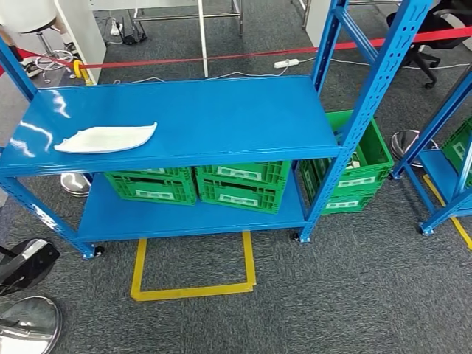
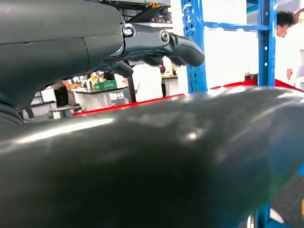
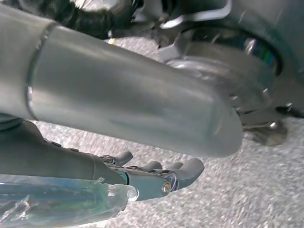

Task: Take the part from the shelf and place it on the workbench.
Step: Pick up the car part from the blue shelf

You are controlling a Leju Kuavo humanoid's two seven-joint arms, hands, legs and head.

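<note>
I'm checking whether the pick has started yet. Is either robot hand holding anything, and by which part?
Nothing is held. The white part lies untouched on the blue shelf; left robot hand and right robot hand are empty.

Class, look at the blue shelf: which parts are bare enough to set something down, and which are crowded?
The top shelf is bare from the white part across to the right post. The lower shelf is crowded at the back by green crates, with a bare strip along its front edge.

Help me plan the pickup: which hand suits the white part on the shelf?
Left, probably: the white part lies toward the left end of the blue shelf. Both hands hang empty.
</note>
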